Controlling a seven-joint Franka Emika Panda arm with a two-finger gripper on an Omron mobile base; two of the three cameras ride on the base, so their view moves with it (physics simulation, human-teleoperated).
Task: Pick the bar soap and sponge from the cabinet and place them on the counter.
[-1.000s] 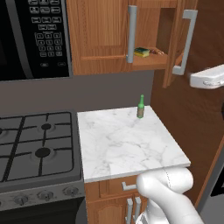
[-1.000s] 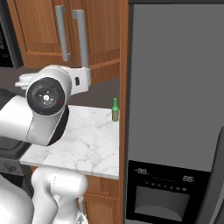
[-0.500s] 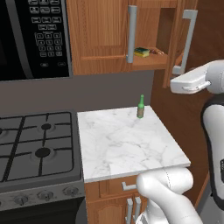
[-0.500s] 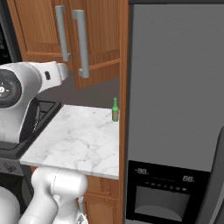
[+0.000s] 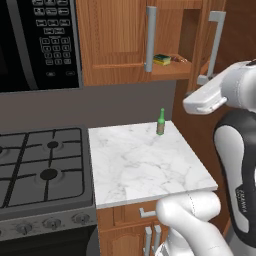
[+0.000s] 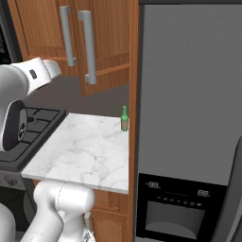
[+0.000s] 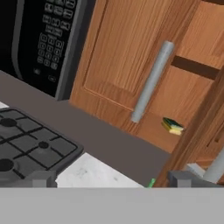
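Where the right-hand door stands swung open, the cabinet (image 5: 125, 45) exposes its wooden shelf above the counter (image 5: 145, 165), whose white marble top is bounded on the left by the black gas stove (image 5: 40, 170) and on the right by a tall wooden panel, with a front edge overhanging the base doors. The slab lies largely bare; a small green bottle (image 5: 161, 122) stands upright near its rear right corner. The white arm (image 5: 235, 150) rises at the right of the counter, its forearm reaching toward the open door's handle. The gripper (image 7: 111, 180) is spread to its widest, fingertips well apart, holding and touching nothing. The sponge (image 5: 162, 59) rests flat on the shelf, green layer up, just behind the closed door's bar handle (image 5: 149, 39); its long axis runs roughly along the shelf's front edge. A small brown item (image 5: 180, 59) lies just to its right.
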